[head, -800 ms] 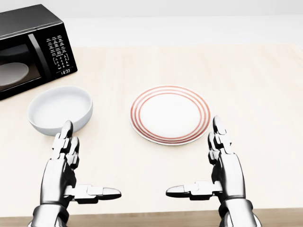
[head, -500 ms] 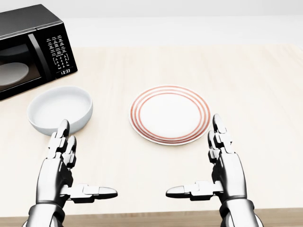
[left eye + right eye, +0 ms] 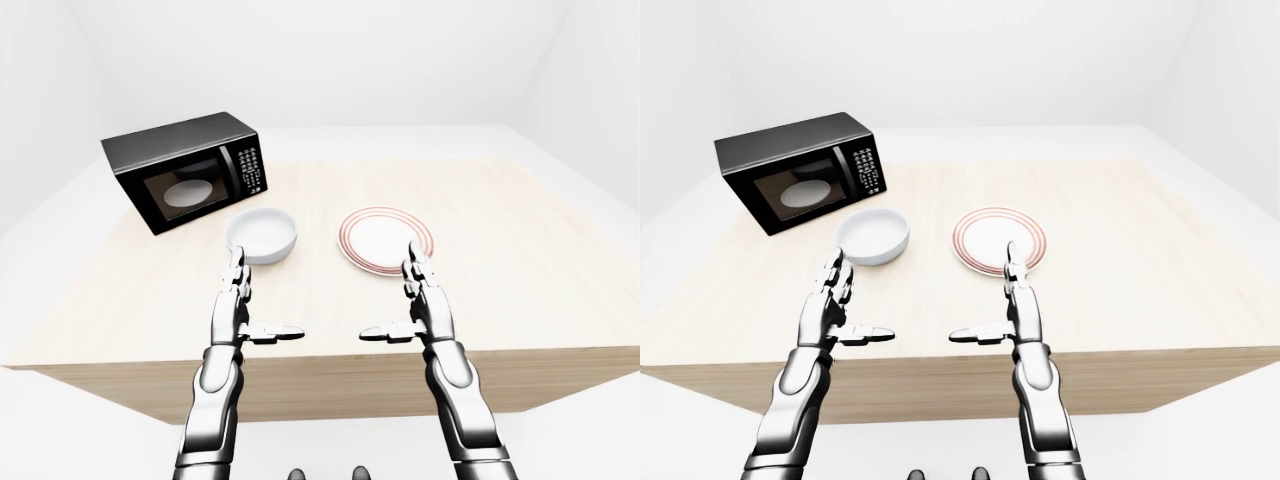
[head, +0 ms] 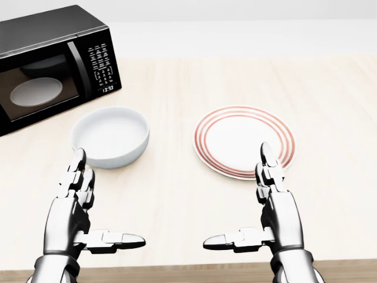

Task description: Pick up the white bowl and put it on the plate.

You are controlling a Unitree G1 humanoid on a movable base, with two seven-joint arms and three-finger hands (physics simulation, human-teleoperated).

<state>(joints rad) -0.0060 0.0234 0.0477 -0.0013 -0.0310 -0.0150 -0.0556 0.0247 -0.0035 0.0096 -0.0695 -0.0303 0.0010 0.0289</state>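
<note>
White bowl and plate side by side on the table, both hands open and holding nothing.

The white bowl (image 4: 110, 137) sits empty on the wooden table (image 4: 330, 88), left of the bare red-ringed plate (image 4: 244, 141). A black microwave (image 4: 53, 65) stands upper left, a pale dish inside. The left hand (image 4: 73, 215) and right hand (image 4: 274, 212) hover with fingers spread, thumbs pointing inward.

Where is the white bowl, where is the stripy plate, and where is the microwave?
white bowl (image 4: 109, 135), head view, inside bottom.
plate (image 4: 242, 141), head view, white middle.
microwave (image 4: 35, 91), head view, door window.
</note>
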